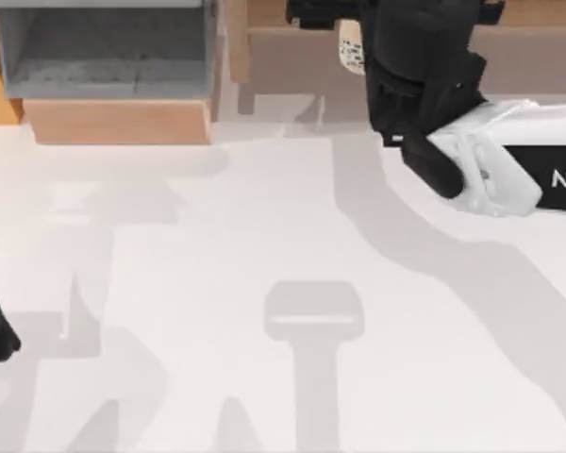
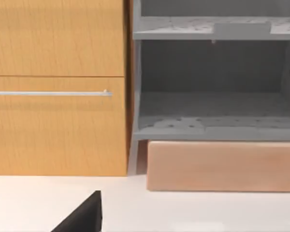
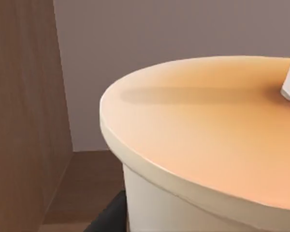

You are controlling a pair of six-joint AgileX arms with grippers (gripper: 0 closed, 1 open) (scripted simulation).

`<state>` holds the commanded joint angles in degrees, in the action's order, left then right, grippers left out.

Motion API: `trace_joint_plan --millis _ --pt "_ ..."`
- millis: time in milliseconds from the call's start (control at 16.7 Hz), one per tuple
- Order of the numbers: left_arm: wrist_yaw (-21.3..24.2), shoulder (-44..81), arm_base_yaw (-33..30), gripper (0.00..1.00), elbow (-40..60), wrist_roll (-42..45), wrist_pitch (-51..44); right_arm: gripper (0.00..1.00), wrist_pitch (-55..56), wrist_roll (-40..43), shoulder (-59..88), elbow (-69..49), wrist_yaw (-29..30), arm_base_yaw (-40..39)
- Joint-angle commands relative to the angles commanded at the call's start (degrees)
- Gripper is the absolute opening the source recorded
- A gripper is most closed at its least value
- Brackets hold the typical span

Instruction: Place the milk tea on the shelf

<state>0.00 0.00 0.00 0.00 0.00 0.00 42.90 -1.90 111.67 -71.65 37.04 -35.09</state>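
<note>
The right gripper, its finger state hidden, holds the orange-lidded tan milk tea cup inside the far brown wooden shelf; clipping the side wall could tip it.

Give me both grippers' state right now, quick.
Left gripper: parked at the table's left edge, cannot be told.
Right gripper: at the shelf with the milk tea; grip cannot be told.

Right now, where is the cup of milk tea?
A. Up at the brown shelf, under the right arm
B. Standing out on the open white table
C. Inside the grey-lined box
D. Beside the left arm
A: in the top view the milk tea peeks out beside the right arm's black wrist at the brown shelf, and the right wrist view shows its orange lid close up between the shelf's wooden walls.
</note>
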Motion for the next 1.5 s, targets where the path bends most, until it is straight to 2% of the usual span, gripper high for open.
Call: trace_joint_plan --millis 300,600,1020,1320,1500 --pt "0.0 0.0 0.0 1.00 0.0 0.0 0.0 0.00 -11.9 0.7 1.2 -10.5 -4.6 4.9" --pt "0.0 0.0 0.0 1.00 0.0 0.0 0.0 0.00 -17.4 1.2 1.9 -15.7 -7.2 6.8" --pt "0.0 0.0 0.0 1.00 0.0 0.0 0.0 0.00 -16.5 1.2 1.7 -14.9 -6.5 6.3" --pt "0.0 0.0 0.0 1.00 0.0 0.0 0.0 0.00 -7.8 2.6 2.5 -8.9 -0.8 2.6" --pt "0.0 0.0 0.0 1.00 0.0 0.0 0.0 0.00 -5.0 2.8 3.7 -9.8 -0.4 2.2"
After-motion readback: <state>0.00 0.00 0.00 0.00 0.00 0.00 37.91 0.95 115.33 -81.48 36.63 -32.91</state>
